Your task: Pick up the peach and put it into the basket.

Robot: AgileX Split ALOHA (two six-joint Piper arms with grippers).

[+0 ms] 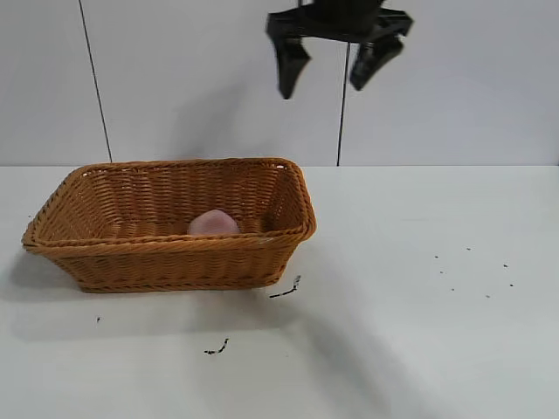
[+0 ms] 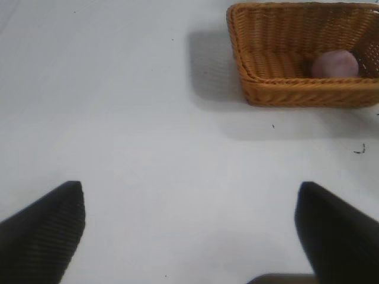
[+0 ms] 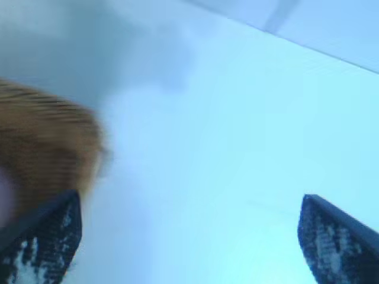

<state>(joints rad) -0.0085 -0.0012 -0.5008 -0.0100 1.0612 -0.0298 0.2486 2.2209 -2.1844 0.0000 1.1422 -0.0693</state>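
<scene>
Your peach (image 1: pixel 213 223) already sits inside the basket (image 1: pixel 113 246) on the bench (image 1: pixel 419 332) — so the right end effector (image 1: pixel 331 65) hangs high above, fingers spread, empty; the left end effector (image 2: pixel 189 228) is open too.

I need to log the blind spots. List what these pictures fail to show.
- Peach: its lower part is hidden behind the basket front wall, exterior view.
- Right hand: its arm is cut off by the exterior view's top edge.
- Left hand: absent from the exterior view; only two fingertips show in its wrist view.
- Basket in the right wrist view: blurred, cut off at the edge.
</scene>
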